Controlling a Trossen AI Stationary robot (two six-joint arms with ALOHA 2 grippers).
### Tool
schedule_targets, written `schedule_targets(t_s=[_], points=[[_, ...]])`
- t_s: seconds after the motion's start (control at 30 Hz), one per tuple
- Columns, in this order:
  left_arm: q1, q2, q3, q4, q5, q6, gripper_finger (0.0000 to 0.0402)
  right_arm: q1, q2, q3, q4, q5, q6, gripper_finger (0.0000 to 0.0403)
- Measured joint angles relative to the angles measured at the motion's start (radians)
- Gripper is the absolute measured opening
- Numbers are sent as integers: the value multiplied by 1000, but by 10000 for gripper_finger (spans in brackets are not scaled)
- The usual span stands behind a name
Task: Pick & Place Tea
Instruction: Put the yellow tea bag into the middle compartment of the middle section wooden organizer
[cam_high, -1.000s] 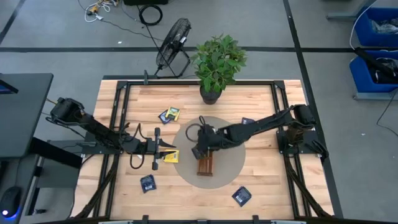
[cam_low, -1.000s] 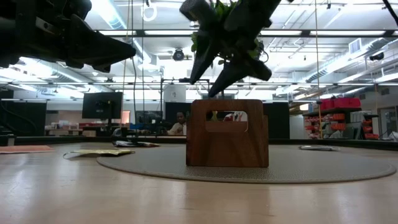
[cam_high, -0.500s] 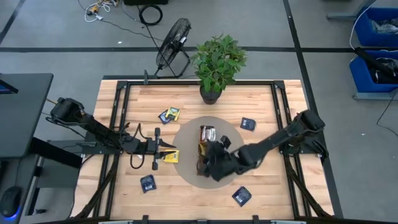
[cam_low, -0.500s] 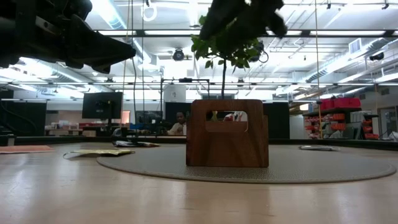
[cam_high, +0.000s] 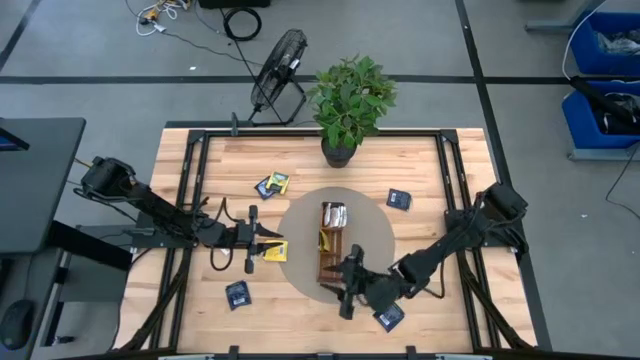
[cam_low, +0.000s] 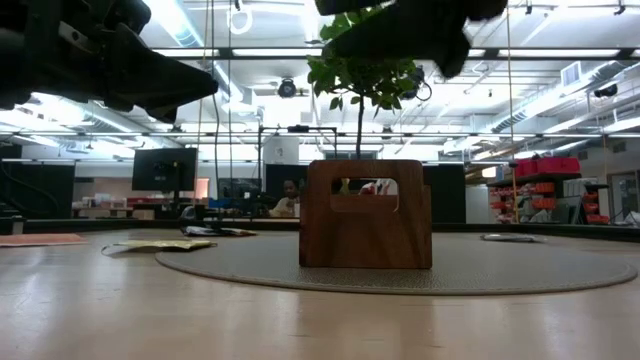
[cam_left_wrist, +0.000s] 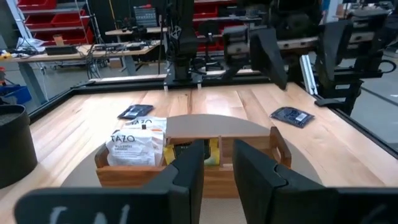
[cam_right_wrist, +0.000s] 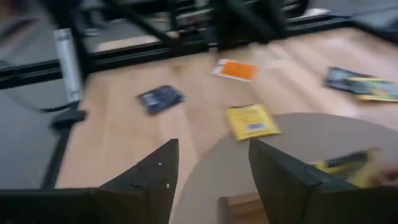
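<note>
The wooden tray stands on the round grey mat; white sachets and a yellow one stand in it. Loose sachets lie flat on the table: yellow, navy, navy, navy, and a navy and yellow pair. An orange one shows in the right wrist view. My right gripper hovers open and empty above the tray's near end, also in its wrist view. My left gripper is open and empty left of the mat.
A potted plant stands at the table's far edge behind the mat. Black frame rails run along the table's left and right sides. Bare wood lies between the mat and the near edge.
My right gripper has gone from above the middle of the tray toward the table's near edge, past the tray's near end, and has turned to face the table's left. The sachets in the tray, covered by it before, now show.
</note>
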Motion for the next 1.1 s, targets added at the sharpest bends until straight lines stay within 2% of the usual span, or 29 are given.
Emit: schedule_targets(t_s=[0.13,0.27,0.4,0.6,0.77,0.9,1.1], points=[[0,0,0,-7,0,0,89,-25,-65,-119,212,-133,-85,198],[0,0,0,-35,0,-26,89,-24,-147,-257,337,-145,-128,193],[0,0,0,-75,0,-41,89,-20,-234,-407,535,-148,-171,189],[0,0,0,-140,7,-21,89,-36,-316,-583,671,-147,-201,189],[0,0,0,-124,8,-55,89,-67,-364,-655,652,-144,-221,189],[6,0,1,-151,-5,-107,89,-78,-396,-663,562,-140,-267,190],[47,0,1,-267,2,-260,89,-79,-413,-655,511,-18,-250,190]])
